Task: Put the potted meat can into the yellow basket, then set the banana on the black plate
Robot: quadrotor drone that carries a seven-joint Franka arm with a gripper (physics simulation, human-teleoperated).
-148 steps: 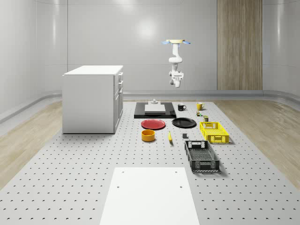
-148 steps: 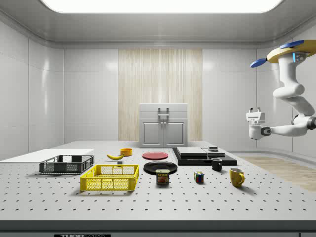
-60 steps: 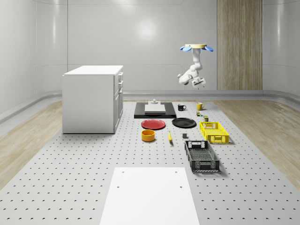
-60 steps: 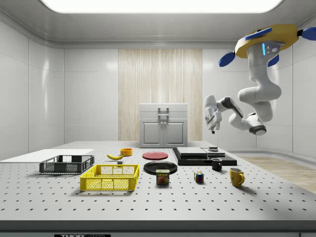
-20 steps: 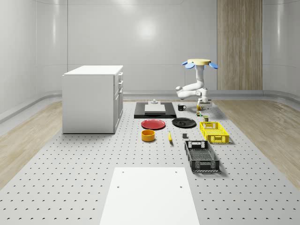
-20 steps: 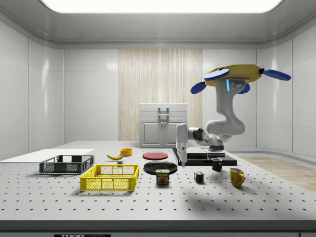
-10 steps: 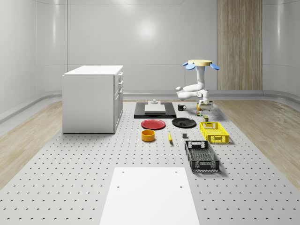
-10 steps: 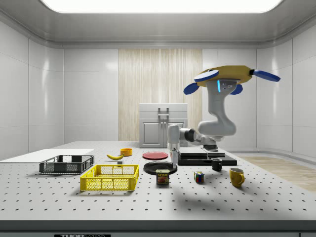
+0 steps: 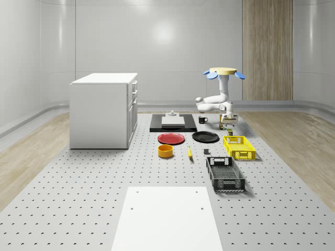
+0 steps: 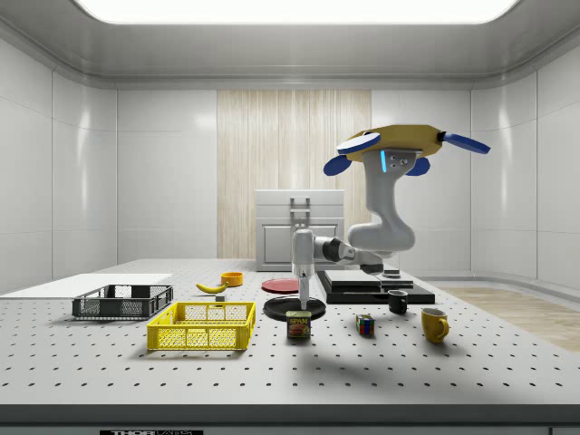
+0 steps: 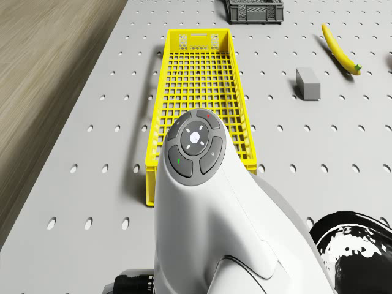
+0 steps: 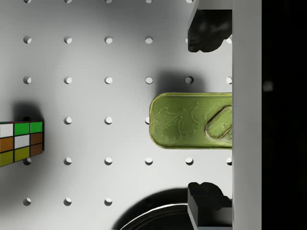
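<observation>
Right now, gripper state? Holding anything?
Gripper: open, holding nothing, fingers either side of the potted meat can, above it. Drone hovers over the table.

Red plate (image 9: 171,138), orange bowl (image 9: 165,151), black crate (image 9: 225,173), colour cube (image 10: 364,325), two mugs (image 10: 434,324), white cabinet (image 9: 103,110).

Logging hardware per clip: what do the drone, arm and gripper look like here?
The drone has a flat yellow body with blue rotors and a small cyan light. The arm is glossy white with rounded links; a grey button pad sits on it. The gripper is white with dark fingers.
</observation>
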